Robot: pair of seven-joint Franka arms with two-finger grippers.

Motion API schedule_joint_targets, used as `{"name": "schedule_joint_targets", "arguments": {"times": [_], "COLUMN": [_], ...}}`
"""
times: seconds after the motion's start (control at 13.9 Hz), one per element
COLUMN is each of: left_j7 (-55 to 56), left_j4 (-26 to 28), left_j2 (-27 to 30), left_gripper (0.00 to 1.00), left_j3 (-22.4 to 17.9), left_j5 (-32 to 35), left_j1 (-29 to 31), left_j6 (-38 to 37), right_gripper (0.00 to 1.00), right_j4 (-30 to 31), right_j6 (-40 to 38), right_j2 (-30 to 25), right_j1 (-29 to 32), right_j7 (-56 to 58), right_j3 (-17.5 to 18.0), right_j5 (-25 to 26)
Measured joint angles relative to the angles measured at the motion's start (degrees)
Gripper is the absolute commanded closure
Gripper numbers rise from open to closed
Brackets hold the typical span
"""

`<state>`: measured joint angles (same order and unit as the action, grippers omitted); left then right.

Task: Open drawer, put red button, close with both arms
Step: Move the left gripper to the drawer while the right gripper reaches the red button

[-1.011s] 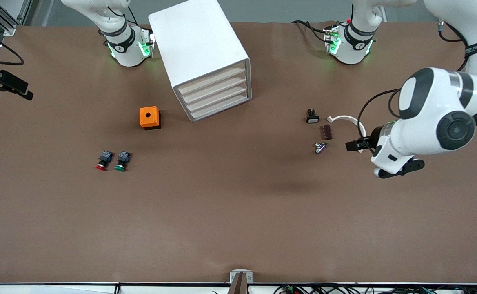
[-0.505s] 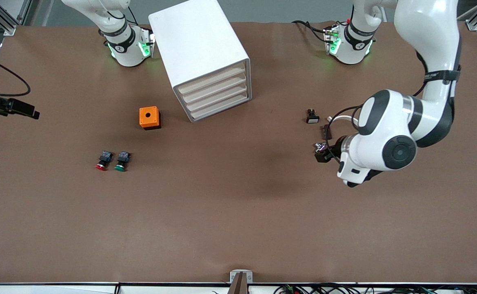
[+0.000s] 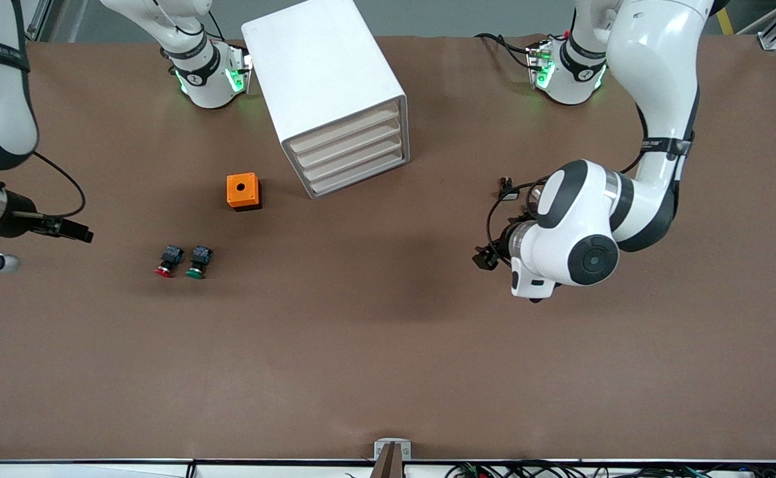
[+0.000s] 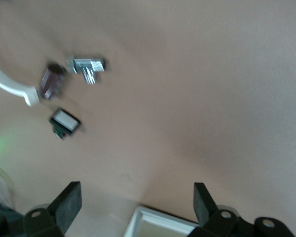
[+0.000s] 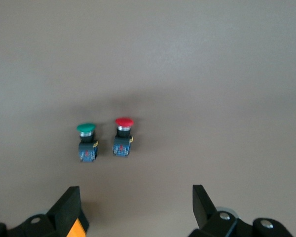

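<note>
The white cabinet [image 3: 324, 73] stands near the robots' bases, and its stacked beige-lipped drawers [image 3: 351, 151] are all shut. The red button [image 3: 164, 261] lies on the mat beside a green-capped one [image 3: 198, 261], nearer the front camera than the cabinet. It also shows in the right wrist view as the red button [image 5: 123, 136], cap up. My right gripper [image 3: 77, 232] hangs open and empty over the mat at the right arm's end, short of the buttons; its fingertips [image 5: 69, 205] frame bare mat. My left gripper [image 3: 486, 257] is open and empty over the mat at the left arm's end.
An orange box with a hole [image 3: 243, 191] sits between the cabinet and the buttons. A small switch [image 3: 508, 192] shows beside the left arm. The left wrist view has a silver part [image 4: 86, 66], a brown part [image 4: 52, 84] and a white curved piece [image 4: 10, 86].
The left arm swung in toward the middle of the table and now covers most of the small parts. The right arm came in from the table's edge toward the buttons.
</note>
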<state>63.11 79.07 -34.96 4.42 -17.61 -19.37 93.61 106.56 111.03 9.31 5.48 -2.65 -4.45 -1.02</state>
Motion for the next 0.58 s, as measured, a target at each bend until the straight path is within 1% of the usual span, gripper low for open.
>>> {"name": "schedule_joint_targets", "arguments": {"times": [0.14,0.36,0.43,0.58], "left_j7": [4.1,11.8,14.0,18.8], "left_j4": [-0.5,-1.0,-1.3,-1.5], "left_j2": [-1.3,-3.3,-3.8,-5.0], "left_gripper": [0.00,0.00,0.00,0.00], "left_j3": [0.0,0.0,0.0,0.0], "left_j5": [-5.0,-12.0,-13.8,-17.5], "left_j1": [-0.6,-0.7,-0.7,-0.7], "left_j6": [0.0,0.0,-0.1,-0.7], "right_gripper": [0.00,0.00,0.00,0.00], "right_j4": [5.2,15.1,17.8,20.5], "right_j6": [7.2,21.0,24.2,27.0], "right_j2": [0.1,0.3,0.5,1.2], "right_j1": [-0.2,-0.9,-1.3,-2.7], "right_j7": [-1.9,-5.3,-6.9,-10.0], "right_j3": [0.3,0.5,0.6,0.8], "right_j5": [0.0,0.0,0.0,0.0]}}
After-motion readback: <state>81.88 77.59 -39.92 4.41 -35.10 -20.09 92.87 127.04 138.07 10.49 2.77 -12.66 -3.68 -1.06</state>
